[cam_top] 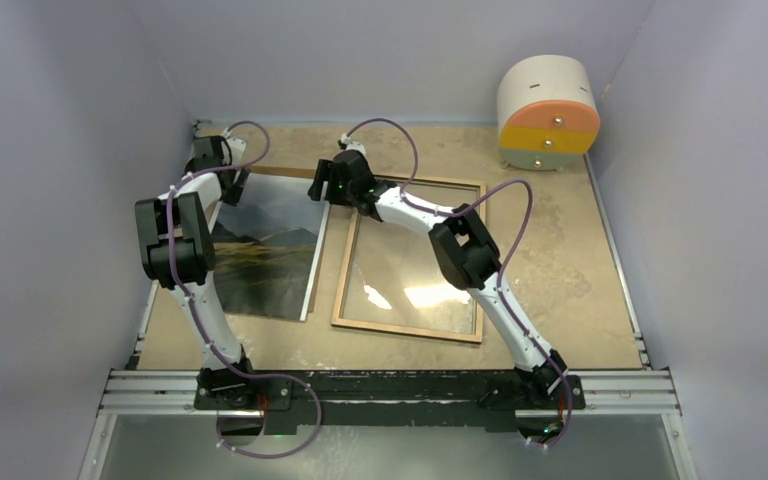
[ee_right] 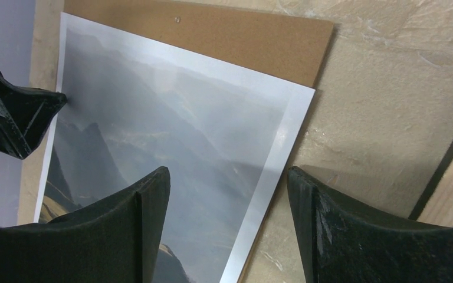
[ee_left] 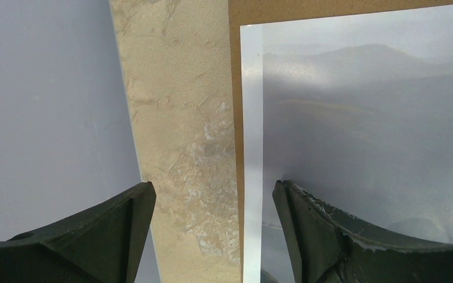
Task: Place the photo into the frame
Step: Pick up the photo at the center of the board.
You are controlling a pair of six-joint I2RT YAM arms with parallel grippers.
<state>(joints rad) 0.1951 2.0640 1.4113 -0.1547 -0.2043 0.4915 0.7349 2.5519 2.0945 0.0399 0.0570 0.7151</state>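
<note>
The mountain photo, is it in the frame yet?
Not yet. The photo lies face up on a brown backing board, beside the frame, whose opening holds no picture.

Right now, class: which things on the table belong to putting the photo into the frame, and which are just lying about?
Job: photo; frame; brown backing board under the photo.
Lying about: round cabinet with orange and yellow drawers.

Glossy photo [ee_right: 171, 135] on matt, rough brown board [ee_right: 230, 35].
</note>
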